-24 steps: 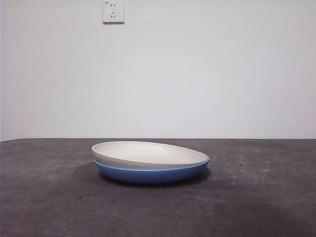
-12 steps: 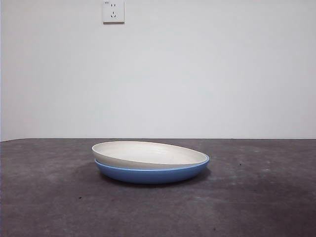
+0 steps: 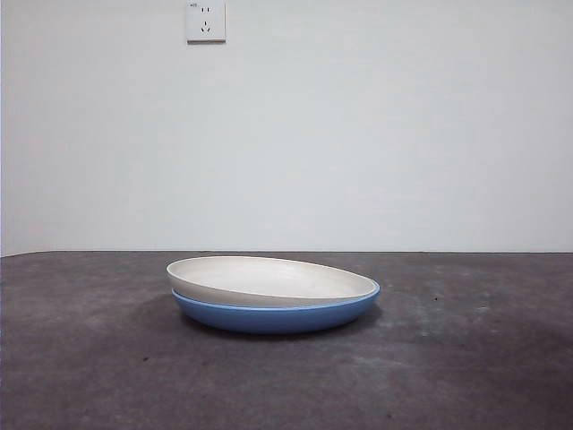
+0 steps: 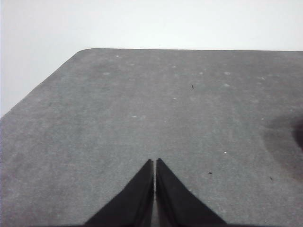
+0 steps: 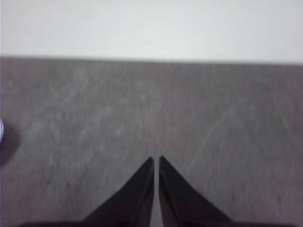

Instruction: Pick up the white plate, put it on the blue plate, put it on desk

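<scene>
On desk (image 3: 89,376) white plate (image 3: 269,279) tops blue plate (image 3: 269,318); both tools closed, empty.

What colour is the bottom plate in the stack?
Glossy medium blue: the blue plate, under the white plate; clearest in the front view.

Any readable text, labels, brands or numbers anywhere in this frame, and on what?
Wall socket: a tiny dark mark at its top corner, too small to read.
White plate, blue plate, desk: no text.
Left gripper, right gripper: no markings visible.
</scene>
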You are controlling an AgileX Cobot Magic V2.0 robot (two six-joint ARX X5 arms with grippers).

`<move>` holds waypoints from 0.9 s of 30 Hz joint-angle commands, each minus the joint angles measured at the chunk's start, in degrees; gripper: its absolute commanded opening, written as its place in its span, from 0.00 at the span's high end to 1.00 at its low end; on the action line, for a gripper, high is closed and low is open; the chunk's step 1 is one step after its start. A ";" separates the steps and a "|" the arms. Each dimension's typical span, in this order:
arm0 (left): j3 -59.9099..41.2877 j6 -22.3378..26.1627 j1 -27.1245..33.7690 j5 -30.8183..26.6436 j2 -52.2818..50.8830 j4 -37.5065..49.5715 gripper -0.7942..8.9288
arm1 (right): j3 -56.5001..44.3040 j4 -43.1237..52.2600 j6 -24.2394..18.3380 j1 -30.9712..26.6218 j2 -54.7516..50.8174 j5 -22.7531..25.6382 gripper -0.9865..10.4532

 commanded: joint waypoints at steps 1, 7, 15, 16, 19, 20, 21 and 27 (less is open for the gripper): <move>-1.18 -0.24 0.09 -0.15 -0.09 -0.28 0.91 | -0.28 -1.73 1.07 -0.13 -0.13 0.22 0.90; -1.18 -0.24 0.09 -0.15 -0.09 -0.28 0.91 | -0.28 -0.72 1.38 -0.07 -0.13 0.11 0.90; -1.16 -0.24 0.09 -0.15 -0.09 -0.28 0.91 | -0.26 -0.50 1.38 -0.09 -0.13 0.09 0.90; -1.18 -0.24 0.09 -0.15 -0.09 -0.31 0.91 | -0.26 -0.50 1.38 -0.09 -0.13 0.09 0.90; -1.18 -0.24 0.09 -0.15 -0.09 -0.31 0.91 | -0.26 -0.50 1.38 -0.09 -0.13 0.09 0.90; -1.16 -0.24 0.09 -0.15 -0.09 -0.28 0.91 | -0.26 -0.50 1.38 -0.09 -0.13 0.09 0.90; -1.16 -0.24 0.09 -0.15 -0.09 -0.31 0.91 | -0.26 -0.50 1.38 -0.09 -0.13 0.09 0.90; -1.18 -0.24 0.09 -0.15 -0.09 -0.28 0.91 | -0.26 -0.50 1.38 -0.09 -0.13 0.09 0.90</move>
